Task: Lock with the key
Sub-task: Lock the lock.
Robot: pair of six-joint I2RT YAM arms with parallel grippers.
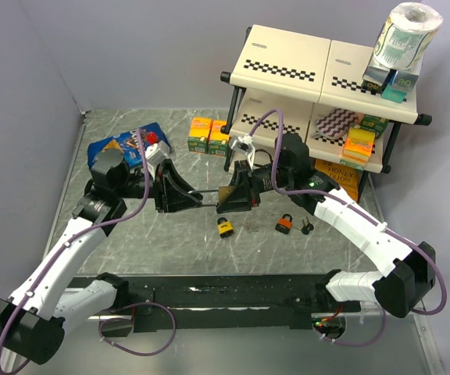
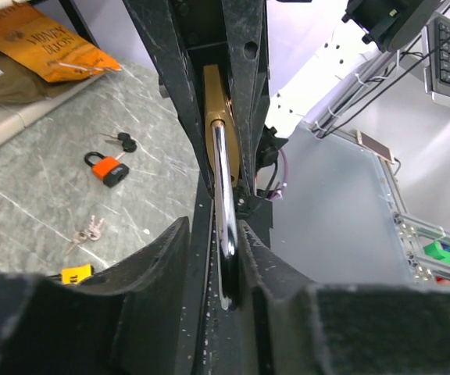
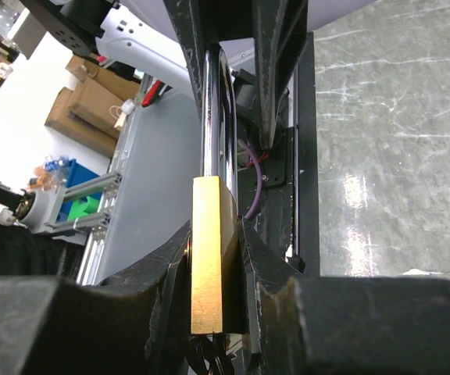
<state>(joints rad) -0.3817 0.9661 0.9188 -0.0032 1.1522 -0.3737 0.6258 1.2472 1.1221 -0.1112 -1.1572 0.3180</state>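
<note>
A brass padlock (image 1: 226, 193) with a long chrome shackle (image 1: 207, 196) hangs in the air between both grippers, above the table's middle. My left gripper (image 1: 200, 198) is part open around the shackle (image 2: 223, 195); the brass body (image 2: 216, 98) shows beyond it. My right gripper (image 1: 233, 200) is shut on the brass body (image 3: 207, 258), with the shackle (image 3: 216, 109) pointing away from it. Dark loops (image 3: 212, 361) hang under the body; I cannot tell whether they are a key. A loose set of keys (image 1: 306, 228) lies on the table.
A yellow padlock (image 1: 225, 227) and an orange padlock (image 1: 284, 224) lie on the table below the grippers. A two-tier shelf (image 1: 287, 66) with boxes and a paper roll (image 1: 406, 35) stands back right. Orange boxes (image 1: 208, 135) and a blue bag (image 1: 123, 144) lie at the back.
</note>
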